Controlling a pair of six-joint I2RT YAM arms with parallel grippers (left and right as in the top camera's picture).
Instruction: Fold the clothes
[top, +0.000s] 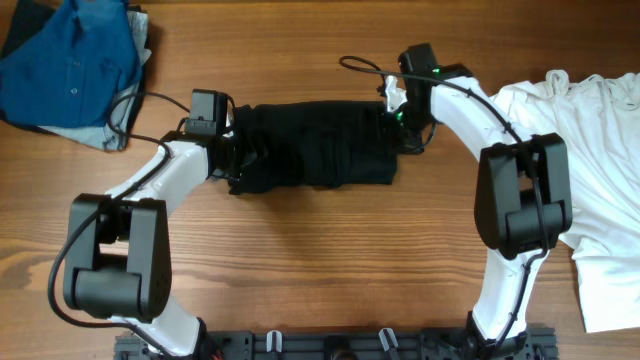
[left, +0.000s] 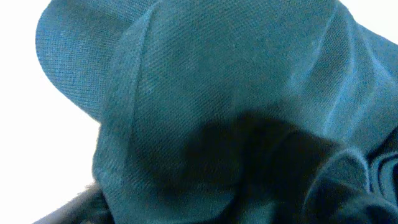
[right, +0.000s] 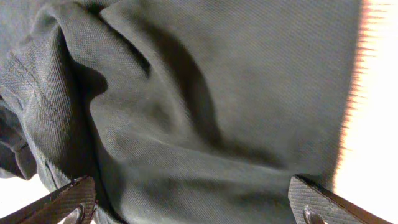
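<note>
1. Left gripper (top: 235, 150), seen from above, sits at the left end of the black T-shirt (top: 320, 145). Its tip is down in the cloth. From up here I cannot tell if it is pinching the cloth or just touching it.
2. At the right end of the shirt, near the top corner, is the right gripper (top: 398, 118).
3. The black T-shirt lies in the middle of the wooden table (top: 300, 270). It is bunched into a wide strip that runs from one arm to the other.
4. A blue shirt (top: 70, 60) is piled in the top left corner, well apart from the black one. A white T-shirt (top: 600, 180) is spread out at the right edge.
5. From the left wrist, the black T-shirt (left: 236, 81) fills almost all I can see. It is very close, with soft folds. Only one blurred fingertip shows, in the bottom left corner, so I still cannot tell if they pinch.
6. From the right wrist, the right gripper (right: 193, 199) has one fingertip (right: 68, 199) in each bottom corner, far apart. The black T-shirt (right: 186, 93) lies wrinkled between and past them. They are spread wide and squeeze nothing.
</note>
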